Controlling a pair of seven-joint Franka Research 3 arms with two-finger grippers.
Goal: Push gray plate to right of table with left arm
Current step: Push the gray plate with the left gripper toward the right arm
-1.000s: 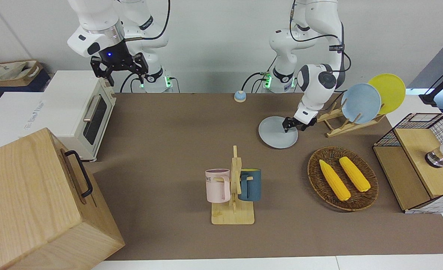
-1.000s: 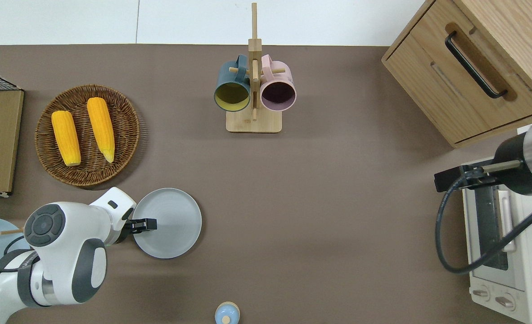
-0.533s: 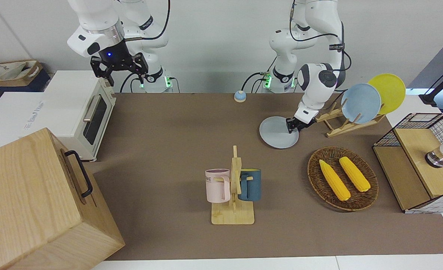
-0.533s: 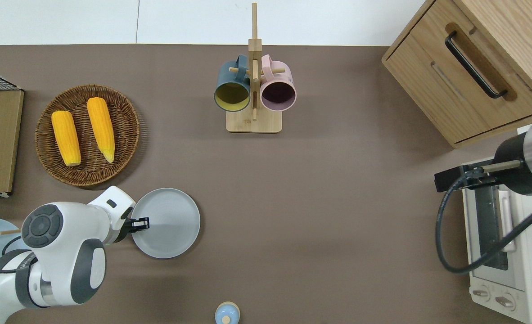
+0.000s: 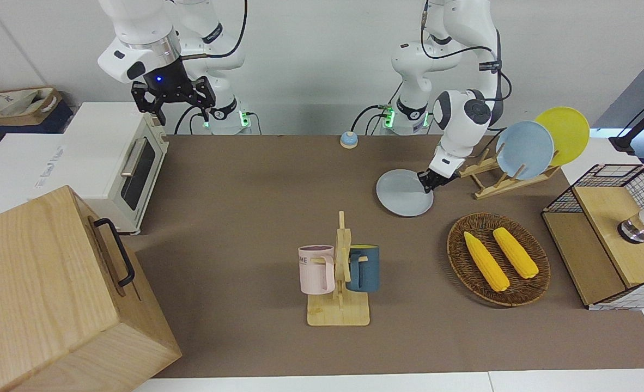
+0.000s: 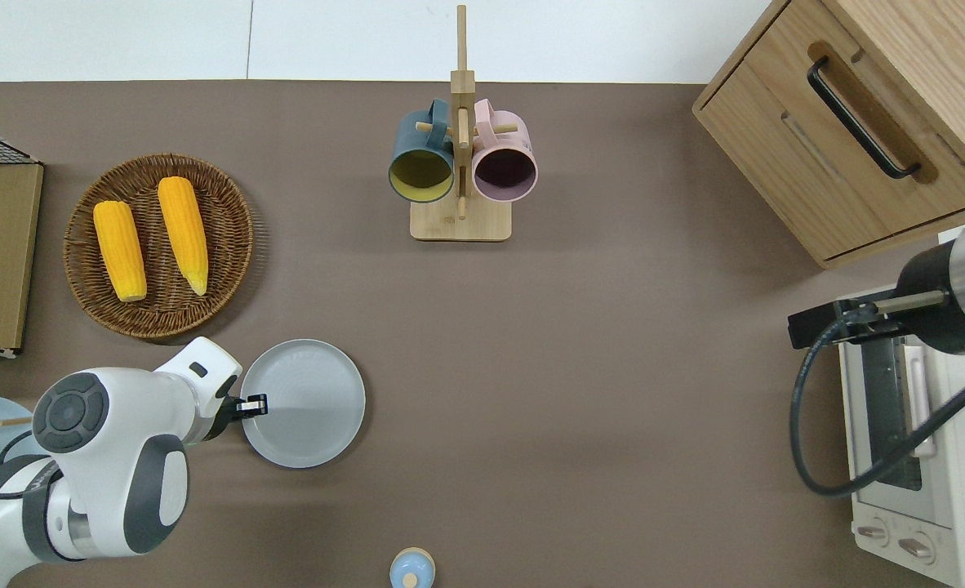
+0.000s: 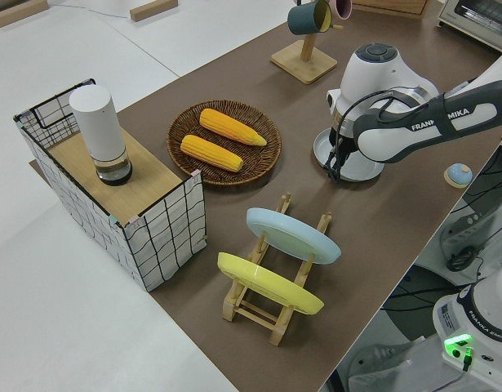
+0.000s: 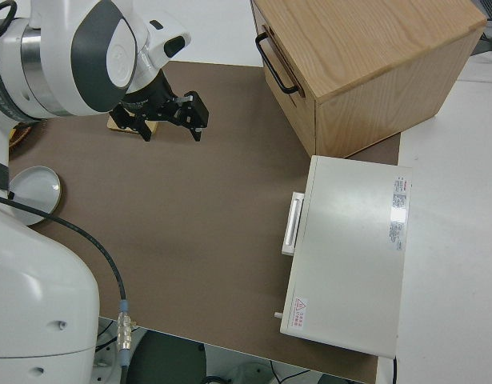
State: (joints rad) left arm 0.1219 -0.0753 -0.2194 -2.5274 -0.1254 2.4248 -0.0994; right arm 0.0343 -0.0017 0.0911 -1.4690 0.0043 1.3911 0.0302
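Left tool (image 6: 255,403) touches one gray plate (image 6: 307,404) beside two corn cobs (image 6: 152,237).

**Left arm low and bent, right arm parked**

The left arm (image 6: 107,457) folds at the elbow and reaches down, its wrist angled steeply toward the gray plate. The left gripper (image 6: 252,403) sits low, fingertips pointing down, jaws drawn close together. The right gripper (image 5: 173,98) hangs parked with fingers spread apart.
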